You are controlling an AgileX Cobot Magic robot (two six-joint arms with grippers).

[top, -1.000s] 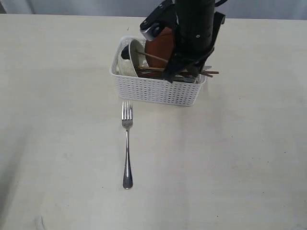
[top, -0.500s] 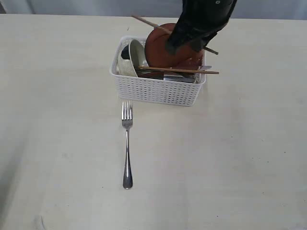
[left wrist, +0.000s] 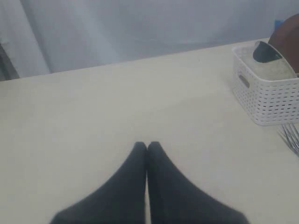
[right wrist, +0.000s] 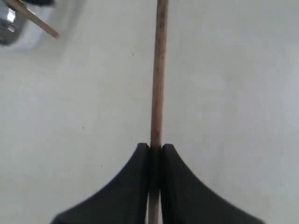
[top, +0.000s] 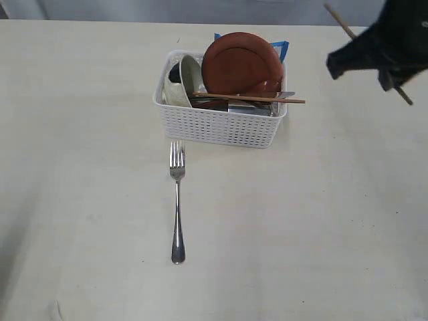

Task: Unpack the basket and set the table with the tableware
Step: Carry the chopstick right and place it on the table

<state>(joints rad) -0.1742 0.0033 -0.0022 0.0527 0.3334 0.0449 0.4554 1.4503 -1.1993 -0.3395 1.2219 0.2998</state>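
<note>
Swinging clear of the basket (top: 221, 127) since half a second ago, the right jaws are now hanging well out beyond the end farthest from the bowl (top: 189, 77). They are closed down tight on a single wooden chopstick (right wrist: 158, 70), with a long length of it reaching past their tips. Being thin and round, the stick is probably resting on a very narrow line of contact. A quick swing, or its far end touching the desk (top: 301, 221) first, could be twisting it in the pinch or sliding it out, and once let go it may also be rolling away from where it is meant to lie. Back at the basket, the second chopstick (top: 247, 98) is lying across the top with its tip overhanging that same end. The plate (top: 241, 63) is standing on edge behind it, next to the bowl, so a careless return reach is risking flicking that stick off or tipping the plate. Just in front of the basket the fork (top: 176, 207) is already lying on the desk. Well beyond the basket's bowl end, the left jaws are hovering over the desk, pressed together with nothing between them.
</note>
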